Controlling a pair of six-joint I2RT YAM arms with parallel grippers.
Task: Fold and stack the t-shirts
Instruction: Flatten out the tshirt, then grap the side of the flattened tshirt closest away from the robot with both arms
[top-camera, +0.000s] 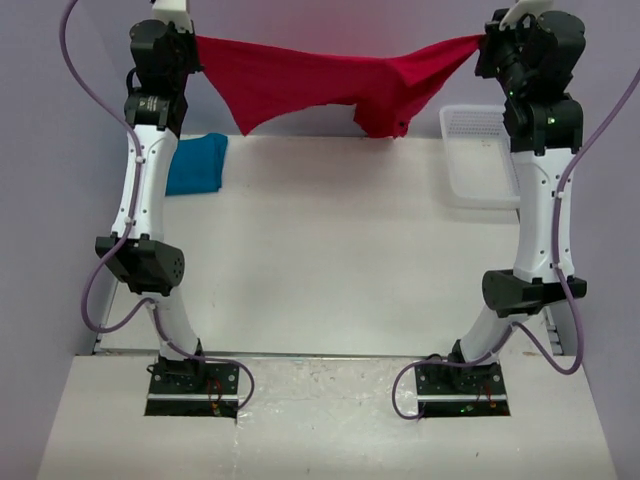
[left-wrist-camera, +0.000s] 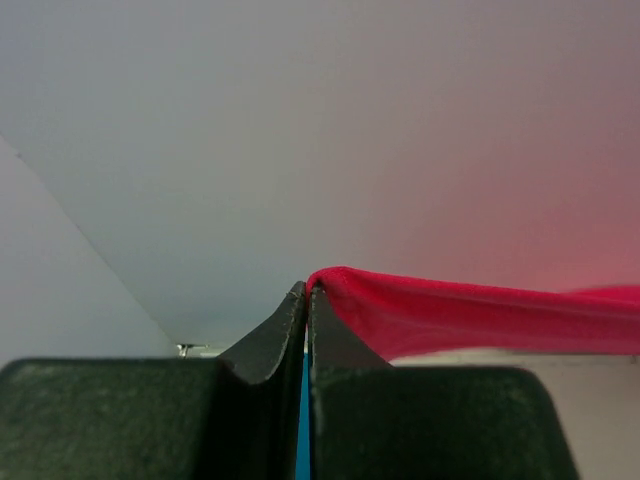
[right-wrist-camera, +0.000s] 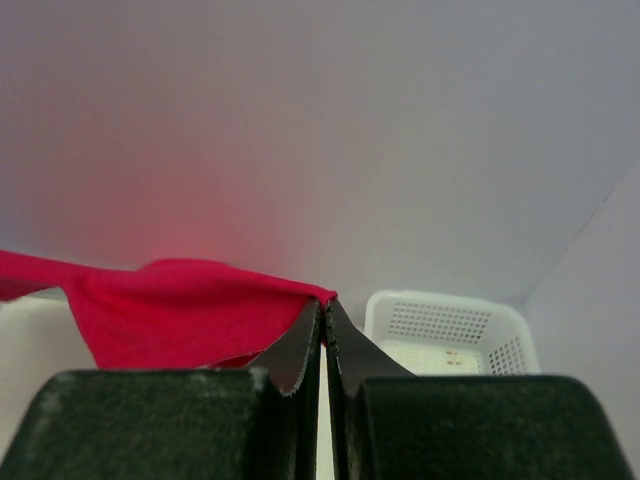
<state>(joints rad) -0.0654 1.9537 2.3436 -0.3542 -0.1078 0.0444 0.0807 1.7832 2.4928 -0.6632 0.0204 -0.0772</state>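
The red t-shirt hangs stretched in the air between both raised grippers, sagging in the middle above the far table edge. My left gripper is shut on its left end; in the left wrist view the red cloth runs right from the pinched tips. My right gripper is shut on its right end; in the right wrist view the cloth runs left from the tips. The teal-blue t-shirt lies folded on the table's far left, beside the left arm.
A white mesh basket stands at the far right of the table, beside the right arm, and shows in the right wrist view. The white table spreads between the arms. A grey wall stands behind.
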